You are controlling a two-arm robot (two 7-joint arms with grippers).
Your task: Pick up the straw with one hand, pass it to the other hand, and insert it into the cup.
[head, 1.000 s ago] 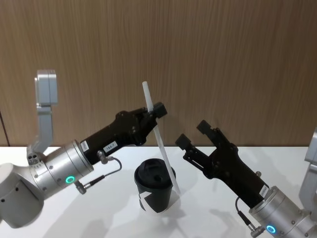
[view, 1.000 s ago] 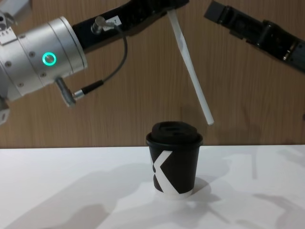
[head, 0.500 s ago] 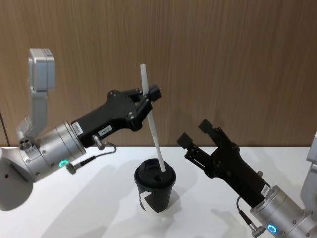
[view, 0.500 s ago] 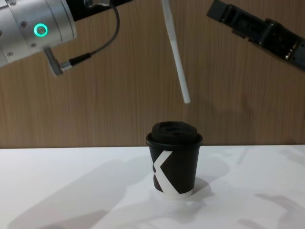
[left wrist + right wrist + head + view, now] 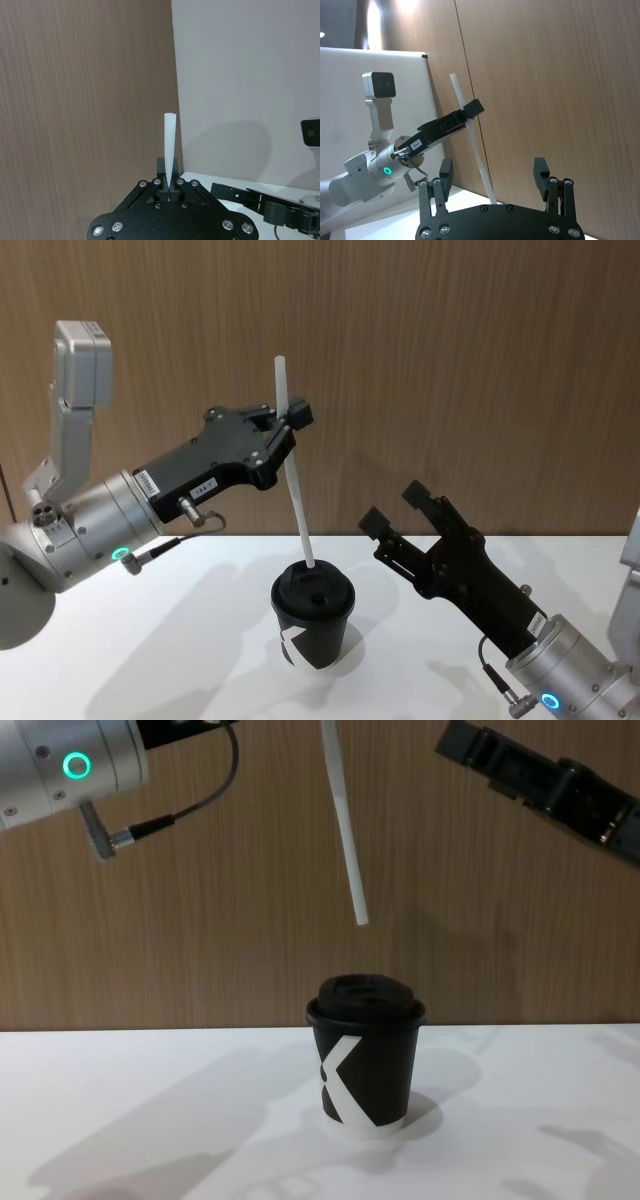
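Cup: the black paper cup (image 5: 366,1055) stands upright on the white table (image 5: 120,1120), domed lid on, nothing in it.
Straw: the white straw (image 5: 343,830) hangs above the lid, slightly tilted, its lower tip clear of the lid.
Left gripper: the left gripper (image 5: 290,425) is raised over the cup, fingers clamped on the straw's upper part.
Right gripper: the right gripper (image 5: 392,510) waits beside the cup, jaws spread, holding nothing.
Progress: pickup and handover look done; insertion through the lid is left.
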